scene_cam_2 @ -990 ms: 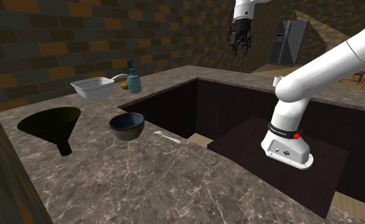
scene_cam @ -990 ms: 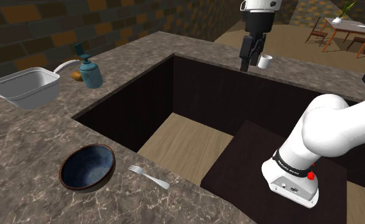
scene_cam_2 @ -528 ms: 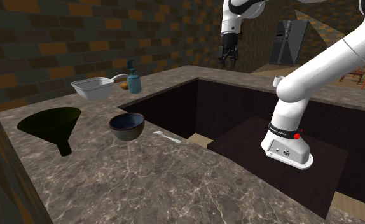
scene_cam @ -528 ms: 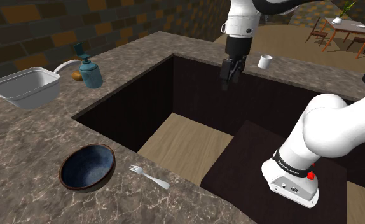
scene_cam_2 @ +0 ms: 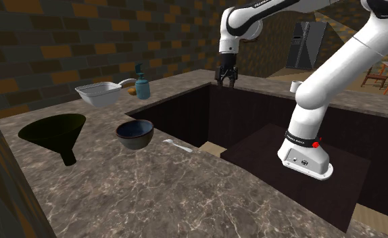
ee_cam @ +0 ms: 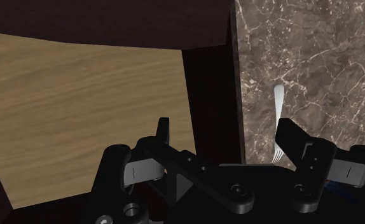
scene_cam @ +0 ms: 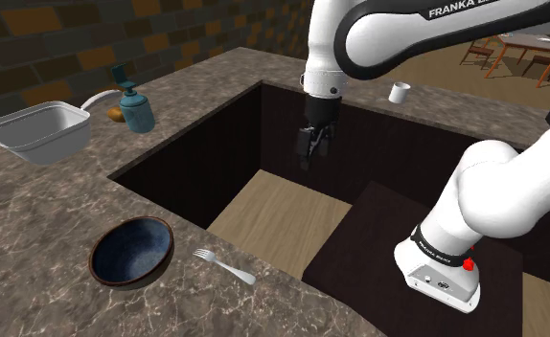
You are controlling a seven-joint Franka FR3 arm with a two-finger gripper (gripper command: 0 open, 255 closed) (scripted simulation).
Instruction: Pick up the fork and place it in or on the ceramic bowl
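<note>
Gripper [scene_cam: 308,155] hung over the dark sunken recess, fingers [ee_cam: 164,132] spread wide, nothing clasped.
Fork [scene_cam: 223,265] is seen lying flat on the mottled brown counter [scene_cam: 43,211], close to its edge by the recess; it is set just beside the dark blue bowl [scene_cam: 132,251], apart from it; the gripper is kept well apart from both; in the wrist view the fork is seen beyond one finger.

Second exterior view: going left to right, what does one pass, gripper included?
funnel → basin → bowl → fork → gripper → mug. The bottle is left out, since it stands over the bowl's span.
</note>
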